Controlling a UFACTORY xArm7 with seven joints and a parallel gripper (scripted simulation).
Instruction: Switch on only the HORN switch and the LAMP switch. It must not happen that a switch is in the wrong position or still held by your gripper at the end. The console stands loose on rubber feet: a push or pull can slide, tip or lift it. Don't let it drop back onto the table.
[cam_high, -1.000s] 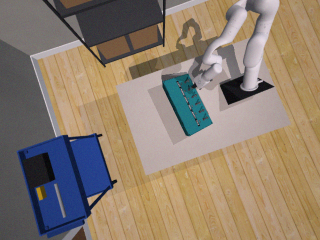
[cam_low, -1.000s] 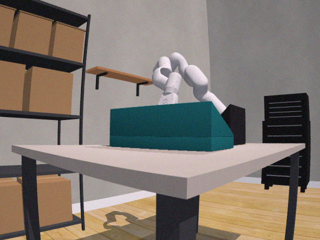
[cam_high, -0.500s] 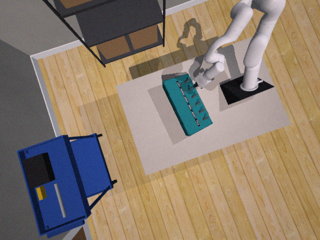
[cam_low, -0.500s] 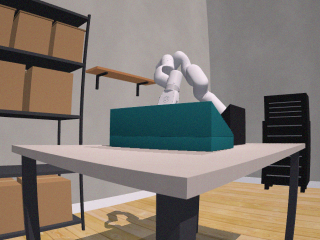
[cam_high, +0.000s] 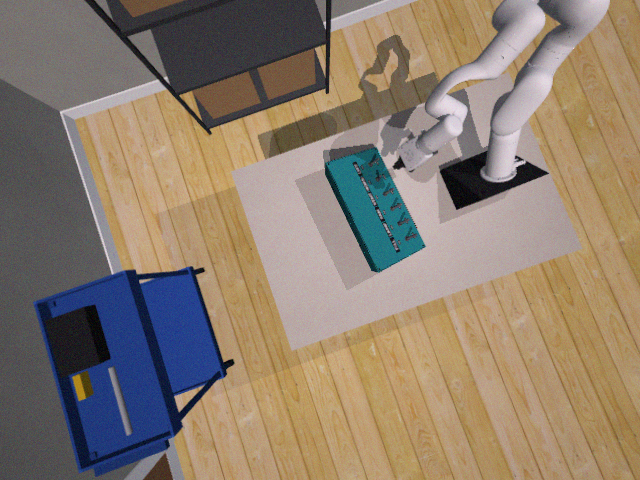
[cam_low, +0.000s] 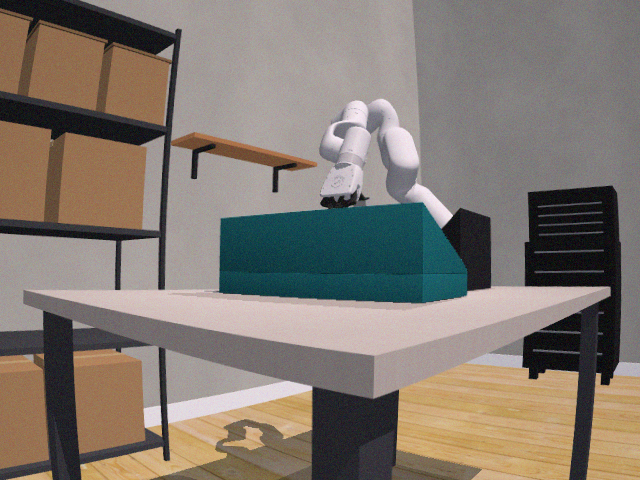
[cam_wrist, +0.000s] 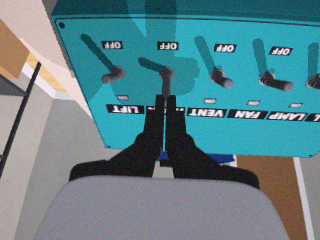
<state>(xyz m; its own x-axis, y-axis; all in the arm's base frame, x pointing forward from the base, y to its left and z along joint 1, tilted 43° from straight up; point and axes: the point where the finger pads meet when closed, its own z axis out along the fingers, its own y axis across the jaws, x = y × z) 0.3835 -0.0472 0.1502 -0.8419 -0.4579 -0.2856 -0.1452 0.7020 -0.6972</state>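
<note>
The teal console (cam_high: 374, 206) lies on the table and also shows in the exterior view (cam_low: 336, 253). Its sloped panel carries a row of toggle levers. My gripper (cam_wrist: 165, 108) is shut and empty, with its tips right below the second lever (cam_wrist: 166, 77). My fingers hide that lever's label, which sits between LIFT (cam_wrist: 125, 108) and VENT (cam_wrist: 206, 112). This lever slants down toward my fingertips, unlike its neighbours. The LAMP label (cam_wrist: 286, 116) is at the right. Its lever (cam_wrist: 314, 81) is cut off by the frame edge. The gripper (cam_high: 397, 165) is at the console's far end.
The arm's black base (cam_high: 491, 180) stands on the table beside the console. A shelf rack with cardboard boxes (cam_high: 232, 62) is beyond the table. A blue cart (cam_high: 118, 361) and a black drawer cabinet (cam_low: 571, 279) stand on the floor.
</note>
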